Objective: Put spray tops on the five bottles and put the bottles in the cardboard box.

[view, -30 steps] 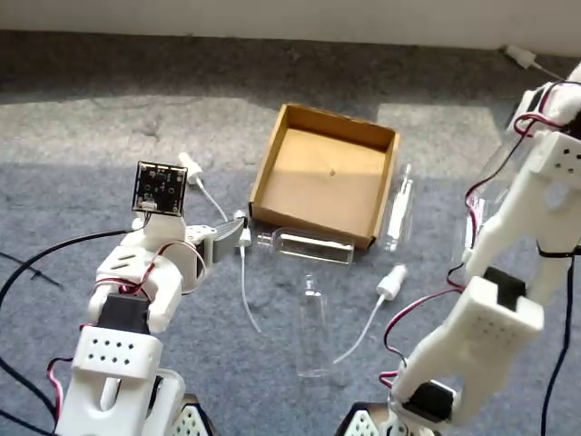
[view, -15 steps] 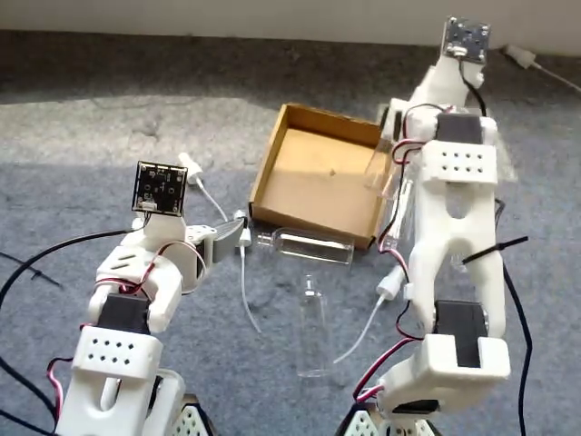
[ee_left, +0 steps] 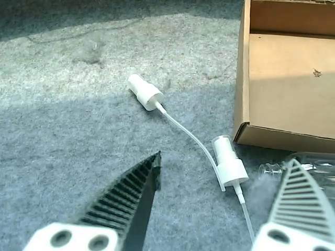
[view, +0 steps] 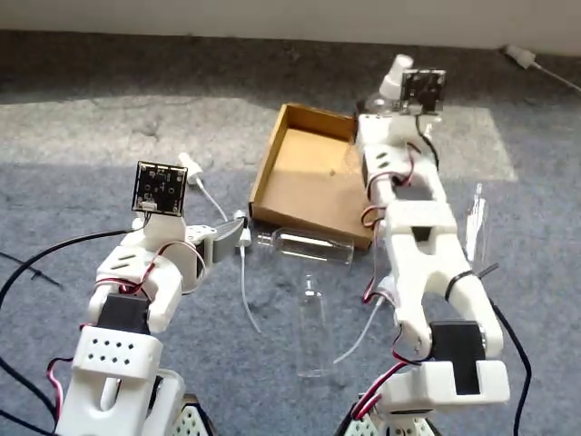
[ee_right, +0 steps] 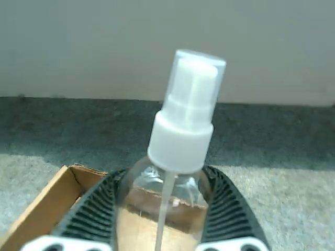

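Bottle (ee_right: 175, 172) lies along right gripper (ee_right: 163, 180), spray top (ee_right: 189, 104) outward

Wall (view: 272, 16): pale, plain, along the far edge.
Carpet (view: 54, 209): grey, felted, running up to the Wall.
Shadow strip (view: 136, 64): dark, at the foot of the Wall.
Sunlit band (view: 109, 132): bright, farther from the Wall than the Shadow strip.

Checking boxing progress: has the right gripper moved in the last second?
Yes. In the high view the right gripper, holding a capped bottle, swung from right of the cardboard box to over its far right corner.
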Robot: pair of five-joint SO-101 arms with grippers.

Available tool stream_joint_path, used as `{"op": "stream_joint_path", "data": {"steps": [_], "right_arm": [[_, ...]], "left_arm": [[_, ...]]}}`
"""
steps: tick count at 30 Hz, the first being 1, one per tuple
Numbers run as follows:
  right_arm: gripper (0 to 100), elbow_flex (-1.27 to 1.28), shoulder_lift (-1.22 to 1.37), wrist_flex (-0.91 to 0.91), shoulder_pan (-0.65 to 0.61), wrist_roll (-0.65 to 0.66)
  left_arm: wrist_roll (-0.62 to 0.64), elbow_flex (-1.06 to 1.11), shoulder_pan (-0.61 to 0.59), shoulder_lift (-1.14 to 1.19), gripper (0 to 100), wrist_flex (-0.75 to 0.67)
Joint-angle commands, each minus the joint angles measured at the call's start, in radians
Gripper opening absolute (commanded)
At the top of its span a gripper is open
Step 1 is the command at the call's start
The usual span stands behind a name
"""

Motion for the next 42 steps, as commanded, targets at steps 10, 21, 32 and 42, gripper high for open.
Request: {"op": "stream_joint_path", "data": {"steps": [10,21,32,42], "right_arm": [[0.4,0.107,0.054,-0.349,0.047,0.101],[0.4,0.012,0.154,-0.383,0.094,0.081],[0.4,-0.116,0.294,-0.389,0.102,0.038],[0.4,-0.335,0.527,-0.464,0.107,0.04]], "left_arm": [[0.0,-0.004,0.027,-0.015,33,-0.02],[-0.037,-0.337,0.03,0.435,33,-0.028],[-0.06,-0.641,0.139,0.911,33,-0.222],[-0.06,-0.84,0.127,1.185,33,-0.222]]}}
